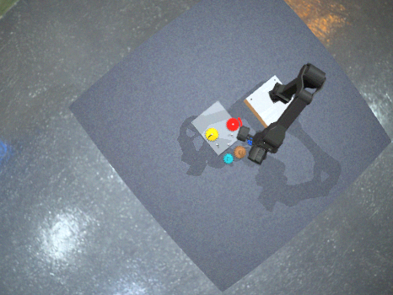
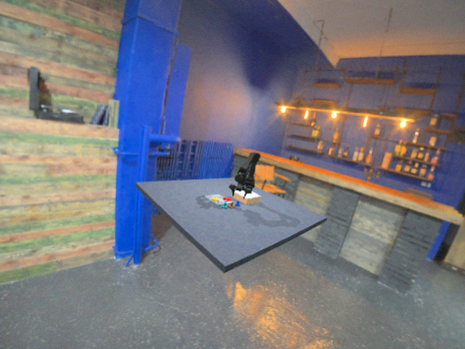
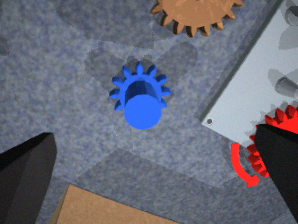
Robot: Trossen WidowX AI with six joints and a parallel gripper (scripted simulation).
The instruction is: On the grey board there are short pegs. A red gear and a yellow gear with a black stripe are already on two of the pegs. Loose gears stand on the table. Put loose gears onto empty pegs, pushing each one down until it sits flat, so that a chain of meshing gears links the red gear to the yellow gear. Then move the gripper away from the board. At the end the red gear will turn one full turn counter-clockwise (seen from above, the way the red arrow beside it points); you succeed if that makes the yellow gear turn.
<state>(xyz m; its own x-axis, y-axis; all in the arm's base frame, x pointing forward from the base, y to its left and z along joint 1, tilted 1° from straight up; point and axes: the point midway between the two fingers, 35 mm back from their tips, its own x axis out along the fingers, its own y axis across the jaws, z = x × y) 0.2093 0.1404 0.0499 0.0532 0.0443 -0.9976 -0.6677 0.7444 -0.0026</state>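
The blue gear (image 1: pixel 250 142) (image 3: pixel 142 112) stands on the table with its round knob up. My gripper (image 1: pixel 250 144) (image 3: pixel 158 137) is open above it, one finger on each side, touching nothing. The brown gear (image 1: pixel 239 152) (image 3: pixel 197 11) and the cyan gear (image 1: pixel 228 158) (image 2: pixel 225 205) stand off the board's edge. The grey board (image 1: pixel 217 110) (image 3: pixel 240 100) bears the red gear (image 1: pixel 231 124) (image 3: pixel 286 120) and the yellow gear (image 1: pixel 210 132) with its black stripe. Bare pegs show between and beside them, one peg (image 3: pixel 287 85) near the red gear. The right finger partly hides the red gear in the wrist view.
The red arrow (image 3: pixel 237 160) lies beside the red gear. The arm's white-topped base block (image 1: pixel 261 99) with its brown side (image 3: pixel 110 210) stands close to the blue gear and the board. The brown gear is between the blue and cyan gears.
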